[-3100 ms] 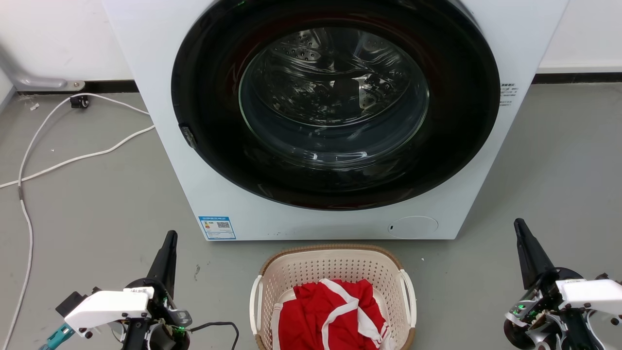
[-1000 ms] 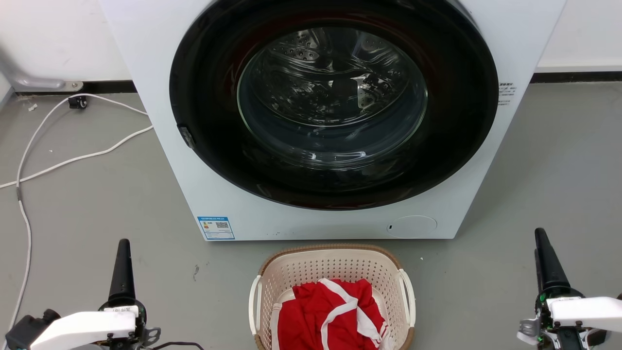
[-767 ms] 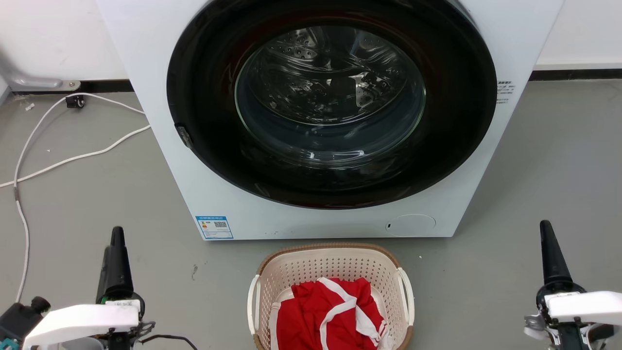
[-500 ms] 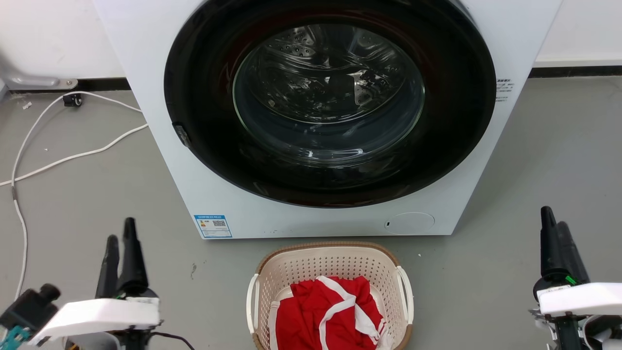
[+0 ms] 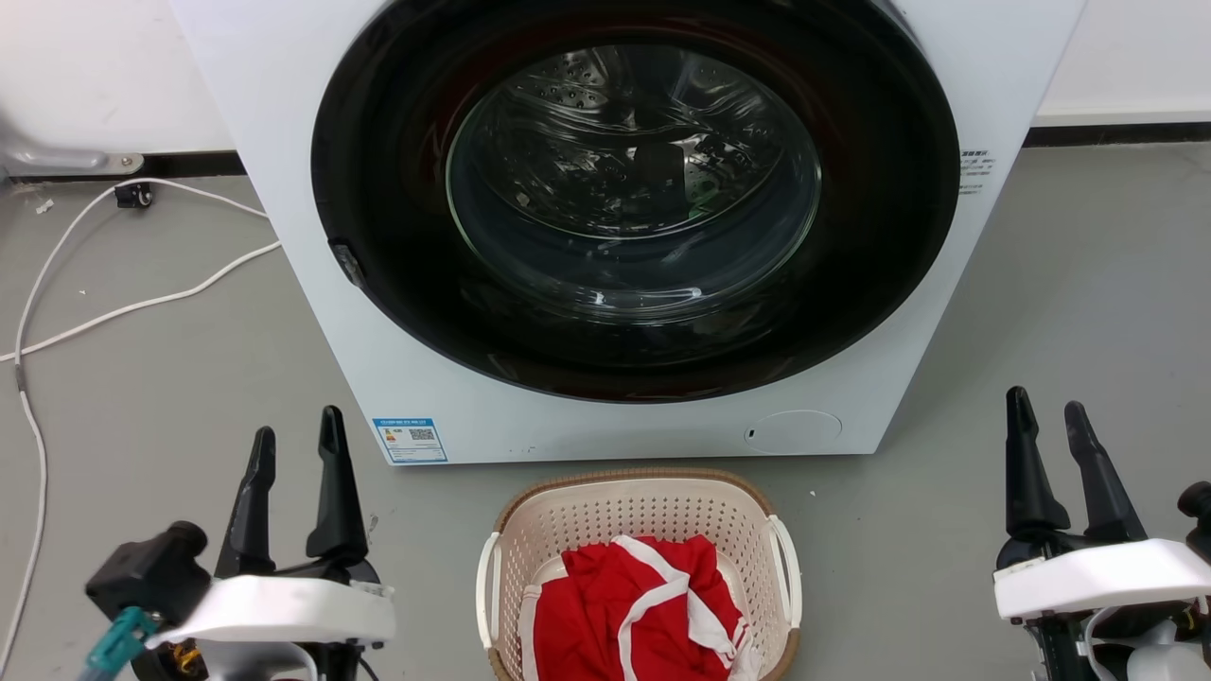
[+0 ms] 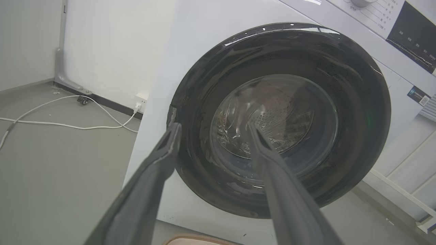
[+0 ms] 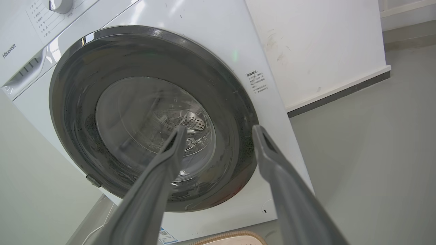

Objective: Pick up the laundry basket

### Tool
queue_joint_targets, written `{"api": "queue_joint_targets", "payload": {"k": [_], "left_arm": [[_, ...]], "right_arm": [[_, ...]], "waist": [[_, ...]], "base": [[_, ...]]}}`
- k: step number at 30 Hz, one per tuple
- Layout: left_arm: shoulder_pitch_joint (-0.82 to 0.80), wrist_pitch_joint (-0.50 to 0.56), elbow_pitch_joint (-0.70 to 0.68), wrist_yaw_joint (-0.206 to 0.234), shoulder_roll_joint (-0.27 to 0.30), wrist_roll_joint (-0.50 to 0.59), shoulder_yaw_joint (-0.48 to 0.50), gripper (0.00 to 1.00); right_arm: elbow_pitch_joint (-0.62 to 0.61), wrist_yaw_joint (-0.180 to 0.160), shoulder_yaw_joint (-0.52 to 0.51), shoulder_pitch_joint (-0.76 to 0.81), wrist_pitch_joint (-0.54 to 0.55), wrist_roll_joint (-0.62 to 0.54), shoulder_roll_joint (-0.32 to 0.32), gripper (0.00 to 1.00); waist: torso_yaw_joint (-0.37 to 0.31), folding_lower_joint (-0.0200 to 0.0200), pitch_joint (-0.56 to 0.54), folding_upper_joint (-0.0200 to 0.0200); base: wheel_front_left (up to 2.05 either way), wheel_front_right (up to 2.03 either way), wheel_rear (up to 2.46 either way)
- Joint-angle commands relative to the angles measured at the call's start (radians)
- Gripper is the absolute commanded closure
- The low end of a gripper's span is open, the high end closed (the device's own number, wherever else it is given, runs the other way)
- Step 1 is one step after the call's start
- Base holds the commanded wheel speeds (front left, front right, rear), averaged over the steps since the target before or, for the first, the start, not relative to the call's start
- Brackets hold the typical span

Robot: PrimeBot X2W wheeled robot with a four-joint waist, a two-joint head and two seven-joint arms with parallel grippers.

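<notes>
Bare floor (image 5: 899,549) lies open on either side of the laundry basket (image 5: 636,515), between its handles and the left gripper (image 5: 296,427) and right gripper (image 5: 1045,405), both with fingers spread, while the washer (image 5: 416,350) stands close behind its far rim and a white cable (image 5: 142,305) trails well off to the left.

My cameras show a cream, hole-dotted basket (image 5: 653,515) with brown woven rim (image 5: 634,475) and white handles (image 5: 485,596), red cloth (image 5: 615,615) with white trim, a white washer (image 5: 530,430) with black door (image 5: 397,312), grey floor (image 5: 189,378).

left claw (image 5: 298,424): dark tapered fingers (image 5: 333,492); white shell (image 5: 284,610); teal plug (image 5: 118,643) | right claw (image 5: 1044,401): same colours
</notes>
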Motion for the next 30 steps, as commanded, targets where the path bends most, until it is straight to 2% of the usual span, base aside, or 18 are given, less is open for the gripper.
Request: {"api": "queue_joint_targets", "payload": {"k": [1, 13, 22, 27, 30], "left_arm": [[0.007, -0.010, -0.018, 0.019, 0.012, 0.042, -0.014, 0.00], [0.002, -0.040, -0.038, 0.153, 0.101, 0.192, -0.161, 0.00], [0.001, -0.061, -0.026, 0.262, 0.175, 0.269, -0.285, 0.00], [-0.002, -0.073, -0.025, 0.297, 0.196, 0.286, -0.328, 0.00], [0.004, -0.078, -0.033, 0.277, 0.183, 0.261, -0.327, 0.00]], "right_arm": [[-0.021, 0.000, 0.005, -0.006, -0.010, -0.040, -0.001, 0.00], [-0.047, 0.000, 0.043, 0.010, -0.040, -0.254, -0.001, 0.00], [-0.043, 0.000, 0.060, 0.022, -0.062, -0.360, -0.001, 0.00], [-0.037, 0.000, 0.065, 0.027, -0.072, -0.413, 0.000, 0.00], [-0.033, 0.000, 0.067, 0.031, -0.079, -0.439, 0.000, 0.00]], "waist": [[-0.001, 0.0000, 0.001, -0.0001], [-0.006, 0.0000, 0.008, -0.0001], [-0.009, 0.0000, 0.005, -0.0001], [-0.012, 0.0000, 0.001, -0.0001], [-0.013, 0.0000, 0.000, -0.0001]], "base": [[0.00, 0.00, 0.00], [0.00, 0.00, 0.00], [0.00, 0.00, 0.00], [0.00, 0.00, 0.00], [0.00, 0.00, 0.00]]}}
